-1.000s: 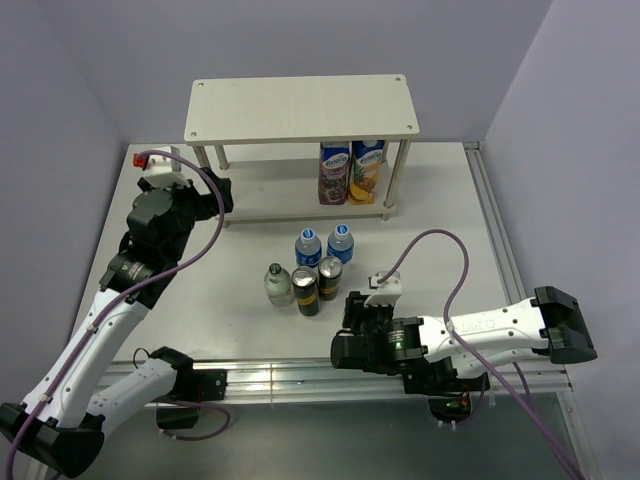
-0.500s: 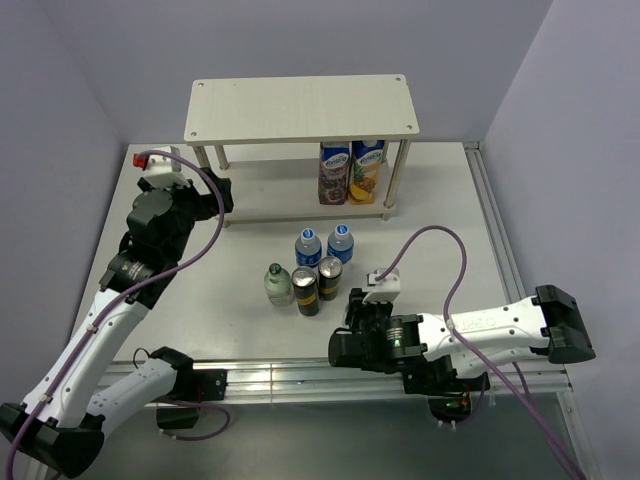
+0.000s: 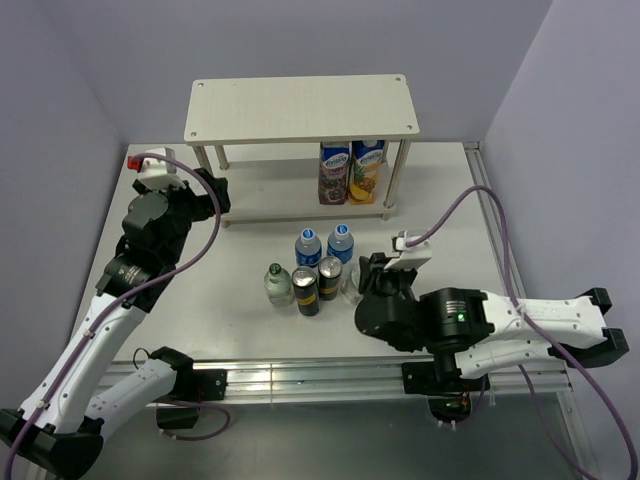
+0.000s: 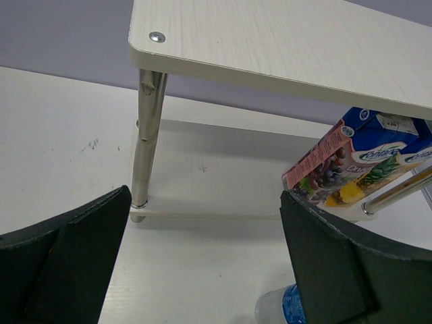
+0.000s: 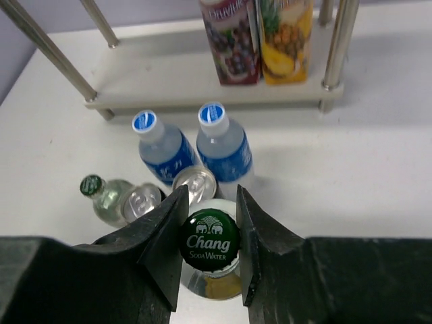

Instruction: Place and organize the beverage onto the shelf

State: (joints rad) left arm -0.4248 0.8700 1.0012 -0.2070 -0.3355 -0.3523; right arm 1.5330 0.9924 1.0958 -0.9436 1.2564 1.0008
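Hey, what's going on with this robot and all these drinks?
The right arm's fingers are shut around the green-capped top of a glass bottle at the right side of the drinks. The other glass bottle, two water bottles and two cans stand on the table in front of the shelf. Two juice cartons sit on its lower board. The left arm's fingers are open and empty, near the shelf's left leg.

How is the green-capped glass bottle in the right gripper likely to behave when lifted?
The bottle looks like rigid clear glass, so it is probably stiff, heavy for its size and breakable if dropped. The right gripper is shut at its top, so the body may swing or slip. The cans stand close, so a tilt could knock them.
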